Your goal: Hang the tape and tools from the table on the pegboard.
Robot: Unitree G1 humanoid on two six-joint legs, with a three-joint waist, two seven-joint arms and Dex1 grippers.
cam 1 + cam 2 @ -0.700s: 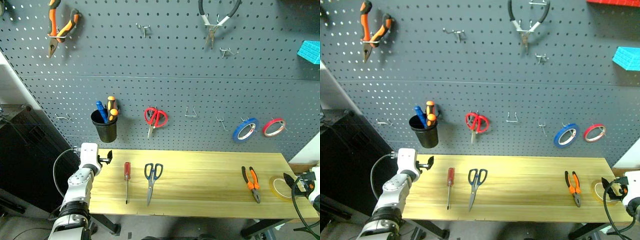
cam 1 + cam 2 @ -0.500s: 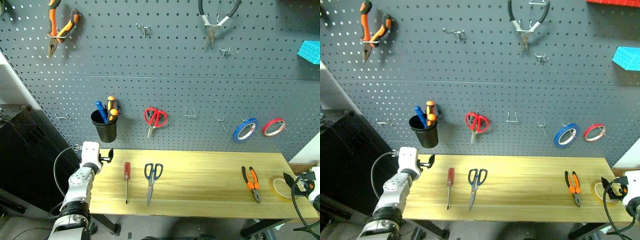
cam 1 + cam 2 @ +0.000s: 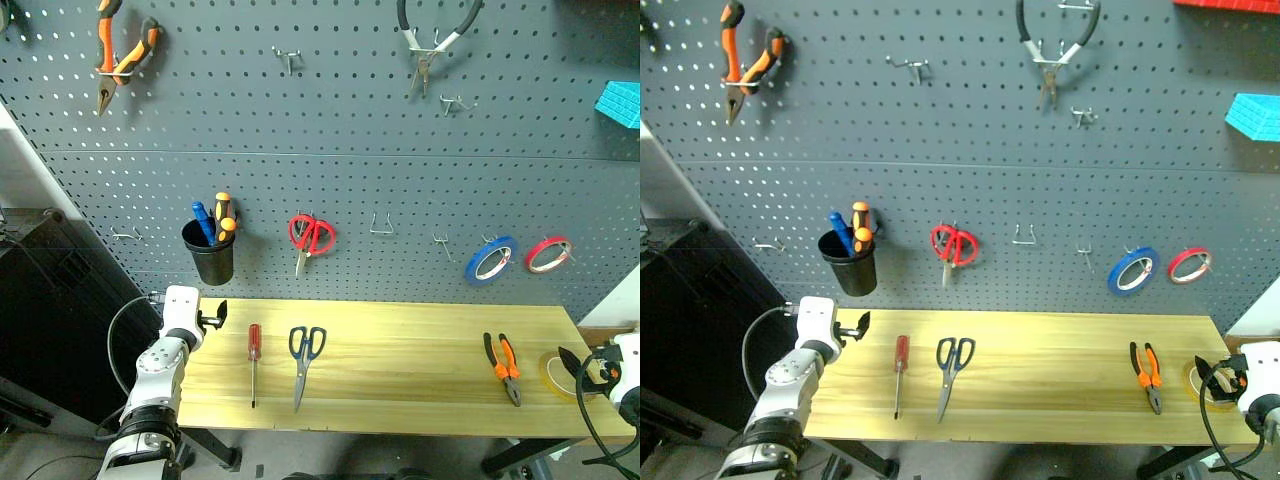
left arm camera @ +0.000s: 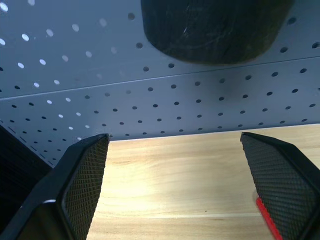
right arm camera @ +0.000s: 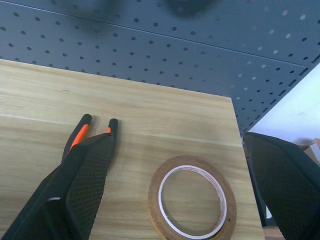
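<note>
My right gripper hangs at the right end of the table, jaws spread wide and empty, with the tape lying flat on the wood between and just ahead of my fingers. I judge the step in hand to be picking up that ring: I should come down so one finger goes inside the hole and the other outside the rim, then pinch the wall, keeping clear of the small pliers just to its left. My left gripper waits at the left end, jaws wide too, near the screwdriver and scissors. A free hook on the pegboard sits left of the blue tape roll.
</note>
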